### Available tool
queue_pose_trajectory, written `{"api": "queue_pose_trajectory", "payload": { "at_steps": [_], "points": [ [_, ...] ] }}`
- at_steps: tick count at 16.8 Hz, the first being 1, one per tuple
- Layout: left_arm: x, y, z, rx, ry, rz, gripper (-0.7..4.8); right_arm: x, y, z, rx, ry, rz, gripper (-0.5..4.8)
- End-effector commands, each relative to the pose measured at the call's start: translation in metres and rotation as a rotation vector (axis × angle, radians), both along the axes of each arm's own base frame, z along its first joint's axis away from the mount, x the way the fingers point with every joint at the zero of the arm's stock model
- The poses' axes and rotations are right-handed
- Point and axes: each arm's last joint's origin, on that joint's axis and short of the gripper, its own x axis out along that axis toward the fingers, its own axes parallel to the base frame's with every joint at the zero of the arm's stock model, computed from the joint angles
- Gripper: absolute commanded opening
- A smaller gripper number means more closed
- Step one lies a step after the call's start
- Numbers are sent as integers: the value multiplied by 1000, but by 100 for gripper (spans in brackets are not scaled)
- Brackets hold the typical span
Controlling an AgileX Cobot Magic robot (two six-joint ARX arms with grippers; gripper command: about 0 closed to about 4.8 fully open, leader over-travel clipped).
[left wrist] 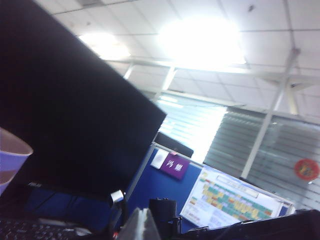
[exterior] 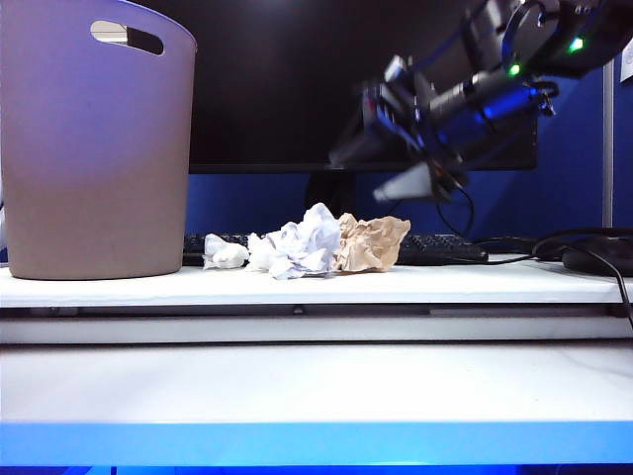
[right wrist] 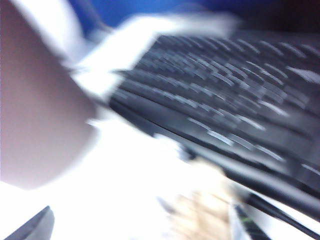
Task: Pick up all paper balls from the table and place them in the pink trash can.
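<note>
White table (exterior: 396,285), blue front edge: bears the pink trash can (exterior: 94,148) at the exterior view's left, upright, oval handle cutout near its rim. Three paper balls in a row near the table's middle, in front of a black keyboard (exterior: 445,247) and a dark monitor (exterior: 277,79): small white paper ball (exterior: 224,253) nearest the can, larger bluish-white paper ball (exterior: 297,243) beside it, tan paper ball (exterior: 372,243) touching the bluish-white one on its far side from the can. Right gripper (exterior: 415,163): in the air above and to the right of the tan ball, blurred; its fingers appear spread apart and nothing is held between them. Left gripper: fully closed; it holds nothing.
</note>
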Motion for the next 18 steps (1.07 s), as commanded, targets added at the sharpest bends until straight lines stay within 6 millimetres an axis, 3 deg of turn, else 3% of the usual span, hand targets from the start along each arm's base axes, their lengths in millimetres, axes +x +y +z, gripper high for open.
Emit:
{"api": "queue_pose_trajectory", "payload": {
  "at_steps": [1, 5, 6, 7, 9, 11, 12, 14, 15, 18],
  "points": [
    [0, 0, 1, 27, -12, 9, -5, 3, -1, -8, -101, -11, -76, 479],
    [5, -1, -6, 91, 36, 55, -6, 9, 1, -34, -139, 58, -65, 470],
    [10, -1, -13, 139, 100, 72, -6, 9, 2, -40, -141, 78, -54, 274],
    [17, -2, -22, 173, 198, 73, -6, 9, 4, -41, -140, 78, -38, 140],
    [29, -5, -25, 222, 256, 37, -6, 8, 10, -39, -140, 44, -21, -2],
    [39, -9, -13, 285, 269, 26, -6, 8, 15, -33, -114, 21, 20, -1],
    [47, -12, -5, 339, 267, 14, -5, 9, 18, -25, -85, 3, 54, -1],
    [72, -32, 4, 505, 290, -61, -6, 8, 19, 15, -42, -105, 61, -2],
    [91, -53, 0, 590, 314, -123, -6, 5, 19, 50, -7, -203, 64, -1],
    [129, -93, -22, 694, 383, -94, -5, -5, 26, 117, 86, -366, 154, -2]
  ]
}}
